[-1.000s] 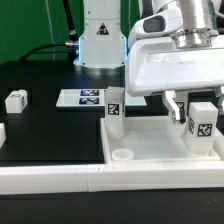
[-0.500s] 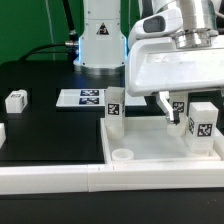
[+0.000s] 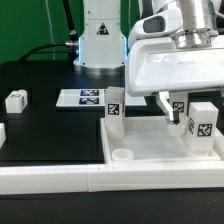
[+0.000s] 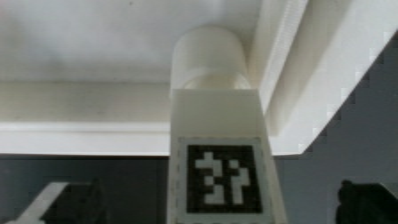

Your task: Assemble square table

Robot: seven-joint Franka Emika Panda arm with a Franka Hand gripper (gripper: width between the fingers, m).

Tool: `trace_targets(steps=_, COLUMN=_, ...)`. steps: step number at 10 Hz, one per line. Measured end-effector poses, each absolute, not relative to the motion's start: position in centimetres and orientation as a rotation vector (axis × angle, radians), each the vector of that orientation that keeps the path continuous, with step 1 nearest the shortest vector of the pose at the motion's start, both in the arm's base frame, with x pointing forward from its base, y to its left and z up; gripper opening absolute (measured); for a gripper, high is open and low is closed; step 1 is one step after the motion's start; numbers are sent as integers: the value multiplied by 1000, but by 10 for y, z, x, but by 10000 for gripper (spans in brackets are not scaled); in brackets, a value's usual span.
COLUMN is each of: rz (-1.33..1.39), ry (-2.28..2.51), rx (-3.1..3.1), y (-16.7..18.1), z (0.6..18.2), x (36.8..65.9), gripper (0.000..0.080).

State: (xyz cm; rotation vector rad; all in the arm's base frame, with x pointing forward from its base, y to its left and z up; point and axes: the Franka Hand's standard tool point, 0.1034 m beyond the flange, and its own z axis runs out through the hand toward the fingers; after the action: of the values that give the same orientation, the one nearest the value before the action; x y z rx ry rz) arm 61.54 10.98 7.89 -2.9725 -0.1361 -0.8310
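Square table top (image 3: 150,145), three upright legs (image 3: 115,108) (image 3: 202,122)

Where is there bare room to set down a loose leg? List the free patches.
Free: the black table between the marker board, the front border bar and the square top; also the top's floor between one upright leg and the others. Crowded: the exterior view's right, where the claw hangs by those legs.

White arm (image 3: 100,38), wht gripper (image 3: 172,110) body, blk fingers (image 4: 50,203)
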Motion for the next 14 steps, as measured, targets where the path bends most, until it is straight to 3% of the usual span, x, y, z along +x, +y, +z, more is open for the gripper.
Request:
trace_targets(steps=2, rz=-783, ry=-131, rx=-2978, y=108, z=87, x=627, gripper=649)
trace_targets(steps=9, rz=107, ry=-36, rx=-3006, y=108, z=85, x=621, gripper=649)
trace_targets(steps=10, rz=45, ry=-43, rx=-3010, y=107, z=86, x=630, gripper=649)
trace_targets(steps=12, rz=51, ry=4, rx=-3011, y=107, z=84, x=629, gripper=426)
trace_targets(steps=13, rz=52, ry=27, rx=-3010, y=107, z=84, x=629, gripper=426)
trace_targets(steps=14, rz=59, ry=122, rx=-3008, y=107, z=84, x=629, gripper=291)
